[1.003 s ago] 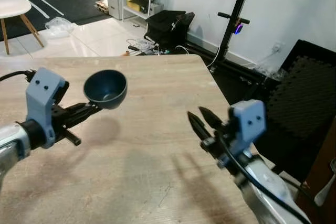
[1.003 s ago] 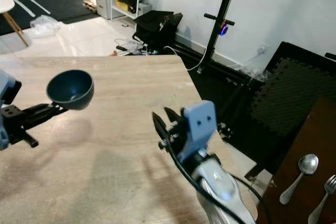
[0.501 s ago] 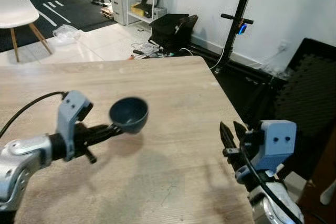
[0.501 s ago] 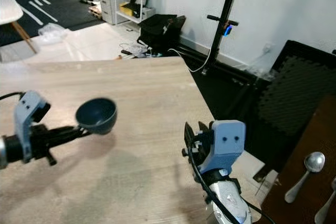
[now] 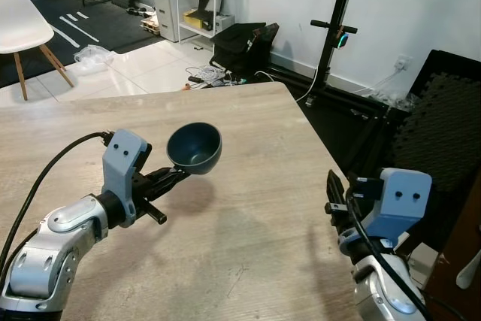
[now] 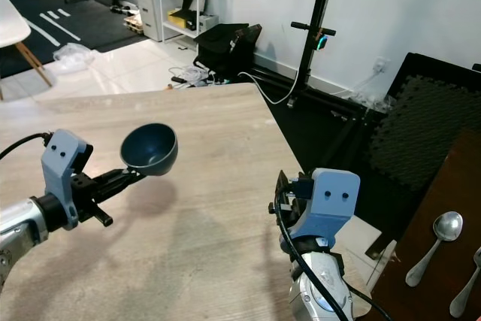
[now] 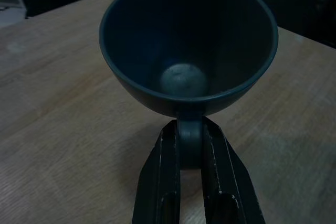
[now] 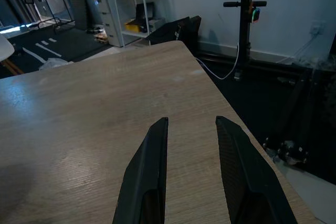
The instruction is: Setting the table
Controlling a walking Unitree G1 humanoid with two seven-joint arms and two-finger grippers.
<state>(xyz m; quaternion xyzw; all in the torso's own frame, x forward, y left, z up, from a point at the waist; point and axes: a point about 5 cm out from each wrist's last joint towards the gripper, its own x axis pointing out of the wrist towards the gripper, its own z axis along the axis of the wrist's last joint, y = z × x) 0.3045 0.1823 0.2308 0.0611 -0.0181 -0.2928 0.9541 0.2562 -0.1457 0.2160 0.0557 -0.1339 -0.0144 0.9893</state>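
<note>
Far left, beyond the table [image 5: 248, 216]: a white chair [image 5: 19, 20] on the floor, well apart. Left gripper [image 5: 174, 174] clamped on the handle of a dark blue cup [image 5: 195, 147], fingers [image 7: 163, 182] pinching the handle from both sides. Cup upright, mouth up, empty, held clear above the wood with a shadow beneath. Judged step: carrying the cup to its place, not yet set down.

To do it well: keep the cup level, lower straight down over bare wood, well in from the near edge and the right-hand corner. Let the base meet the surface fully before easing the grip. Open only a little, then draw back along the handle's line so the fingers do not drag or tip it.

Right gripper [image 8: 191, 171] raised at the table's right edge, fingers [image 8: 149, 177] apart, holding nothing, clear of the cup. Farther right, a spoon [image 6: 432, 249] on a dark brown surface [image 6: 451, 186], likely wanted later.
</note>
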